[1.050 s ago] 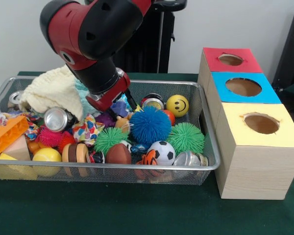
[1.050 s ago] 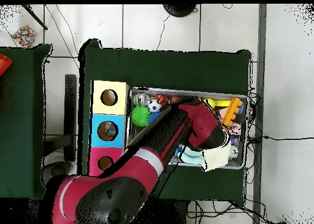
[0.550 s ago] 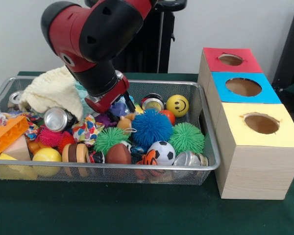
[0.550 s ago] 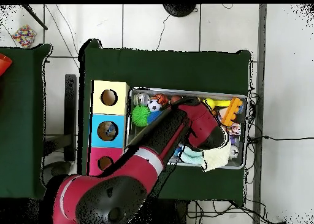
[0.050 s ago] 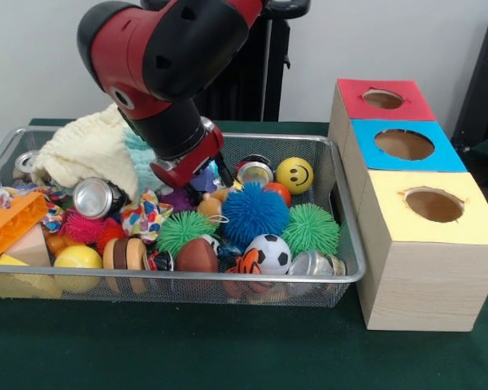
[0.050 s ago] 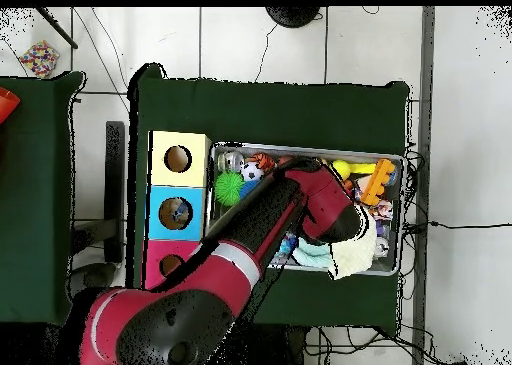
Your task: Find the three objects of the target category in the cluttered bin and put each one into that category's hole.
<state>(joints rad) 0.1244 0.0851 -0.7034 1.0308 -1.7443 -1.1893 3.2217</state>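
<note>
- Red and black robot arm (image 5: 167, 61) reaching down from above into the wire mesh bin (image 5: 342, 244) on the dark green counter (image 5: 228, 349).
- End effector (image 5: 214, 172) low over the middle of the bin, mostly hidden behind the red wrist housing; cannot tell whether wide or narrow, nor whether anything is gripped.
- Just below and to the picture's right of the end effector: fuzzy blue spiky ball (image 5: 254, 213), with a small tan toy figure (image 5: 211, 205) touching its left side.
- Right of the end effector: yellow smiley-face ball (image 5: 294, 175) and a silver tin can (image 5: 254, 171) lying on its side just beside it.
- Lower right: green spiky ball (image 5: 311, 230), black-and-white soccer ball (image 5: 269, 253), a second silver can (image 5: 315, 263) against the bin's front rim.
- Directly below: another green spiky ball (image 5: 183, 230), brown football-shaped toy (image 5: 197, 256), orange tiger-striped toy (image 5: 246, 263).
- Left of the end effector: cream knitted cloth (image 5: 85, 150) heaped at the bin's back, shiny silver can (image 5: 97, 197) under its edge, patterned fabric piece (image 5: 144, 214).
- Far left: orange plastic block (image 5: 12, 223), pink spiky ball (image 5: 83, 227), yellow ball (image 5: 78, 258).
- Well off to the right, outside the bin: wooden box row with a red-topped hole (image 5: 382, 98), a blue-topped hole (image 5: 403, 144) and a yellow-topped hole (image 5: 433, 205).
- Overhead view: arm (image 6: 250, 243) stretched diagonally across the bin (image 6: 396, 159), covering its centre; end effector hidden there.
</note>
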